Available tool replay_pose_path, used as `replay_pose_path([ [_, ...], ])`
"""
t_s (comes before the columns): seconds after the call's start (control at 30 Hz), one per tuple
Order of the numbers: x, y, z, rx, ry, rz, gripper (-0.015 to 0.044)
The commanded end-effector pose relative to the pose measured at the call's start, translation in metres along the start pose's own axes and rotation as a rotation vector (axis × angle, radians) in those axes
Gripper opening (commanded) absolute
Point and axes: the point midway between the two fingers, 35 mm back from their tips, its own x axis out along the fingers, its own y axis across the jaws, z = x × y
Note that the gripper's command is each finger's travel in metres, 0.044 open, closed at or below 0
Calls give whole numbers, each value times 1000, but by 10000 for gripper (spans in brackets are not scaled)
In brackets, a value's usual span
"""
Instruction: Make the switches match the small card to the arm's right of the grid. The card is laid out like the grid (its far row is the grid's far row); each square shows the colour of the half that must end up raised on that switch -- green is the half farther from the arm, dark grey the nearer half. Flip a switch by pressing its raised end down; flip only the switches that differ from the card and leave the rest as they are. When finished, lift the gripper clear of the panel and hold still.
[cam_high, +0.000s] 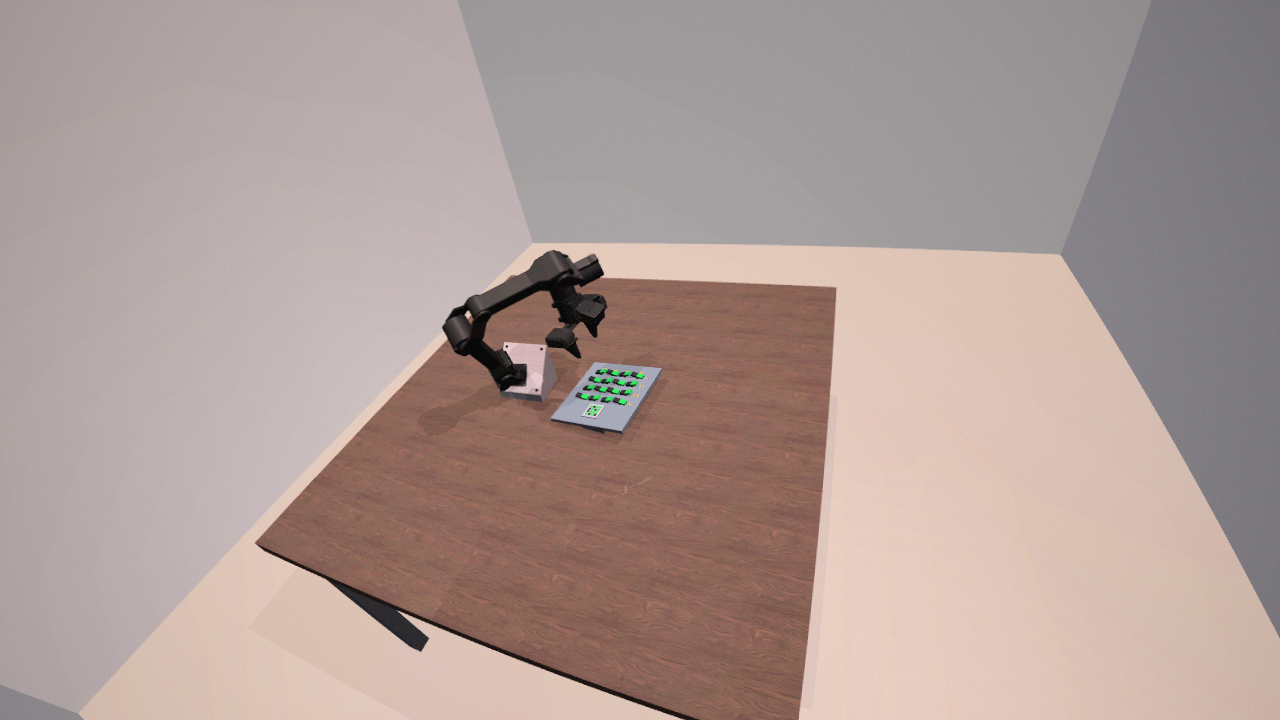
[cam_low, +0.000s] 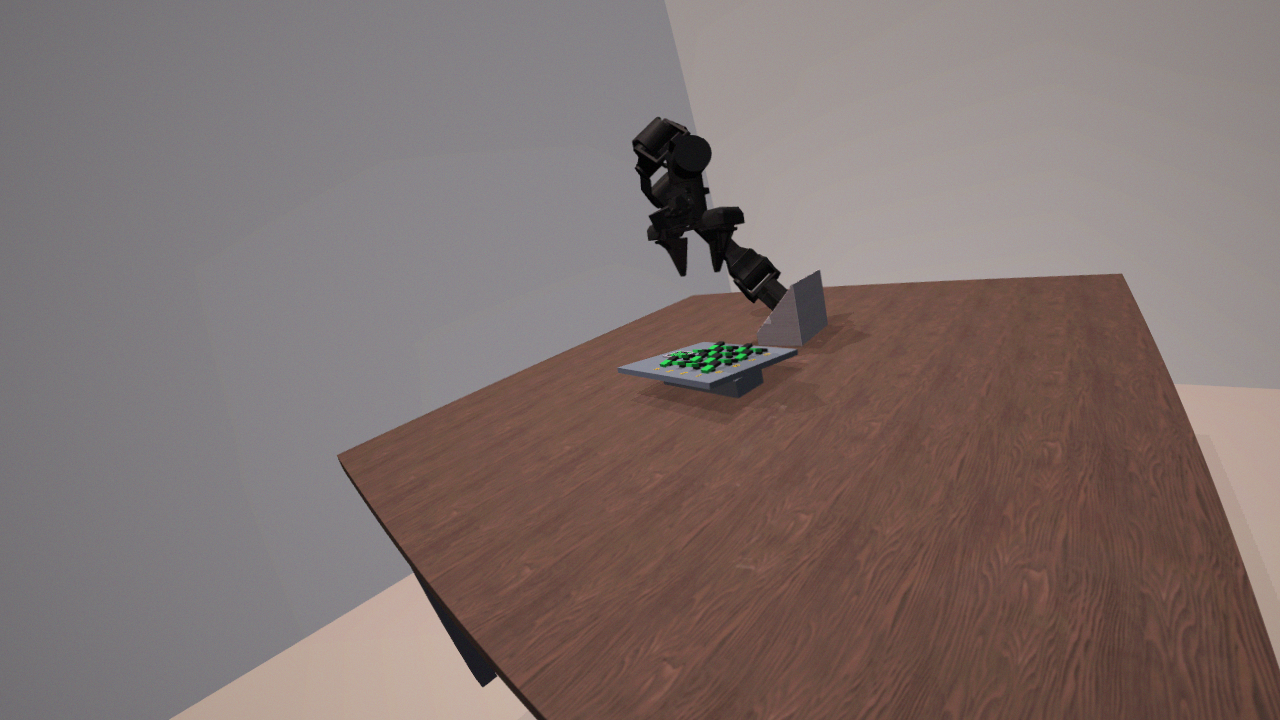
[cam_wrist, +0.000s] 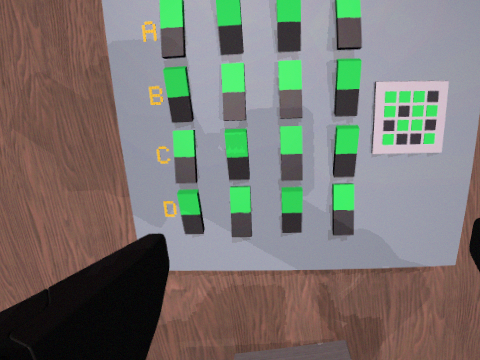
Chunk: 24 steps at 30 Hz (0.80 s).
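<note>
The blue-grey panel (cam_high: 614, 421) (cam_low: 644, 368) (cam_wrist: 415, 225) carries rows A to D of green/dark switches. Numbering left to right in the wrist view, green halves look raised on A2 (cam_wrist: 230, 39), A3, B1 (cam_wrist: 180, 109), B4, C2, C4, D1, D3 (cam_wrist: 291, 202). Dark halves look raised on A1 (cam_wrist: 173, 42), A4, B2, B3 (cam_wrist: 290, 75), C1, C3, D2, D4 (cam_wrist: 343, 200). Row A's far ends are cut off. The card (cam_wrist: 379, 120) reads, far to near: green, green, green, dark; green, dark, green, green; dark, green, green, dark; green, dark, dark, green. My gripper (cam_high: 586, 344) (cam_low: 699, 272) is open, empty, above the panel.
The pale wedge-shaped arm base (cam_high: 537, 365) (cam_low: 794, 317) stands on the wooden table (cam_high: 716, 501) (cam_low: 895, 465) behind the panel's near edge. The panel sits raised on a dark support (cam_low: 739, 385). Orange row letters run along its left side in the wrist view.
</note>
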Motion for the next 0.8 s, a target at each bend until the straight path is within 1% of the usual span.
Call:
replay_pose_path([
  [0.0,1,2,1,0,0,0,374],
  [0.07,13,15,13,4,1,-4,321],
  [0.2,59,53,47,17,3,-18,216],
  [0.27,75,64,56,21,4,-24,164],
  [0.47,77,65,57,21,4,-25,6],
  [0.53,79,65,57,21,3,-24,0],
  [0.67,111,64,57,21,-21,-26,0],
  [0.77,112,64,56,21,-23,-26,0],
])
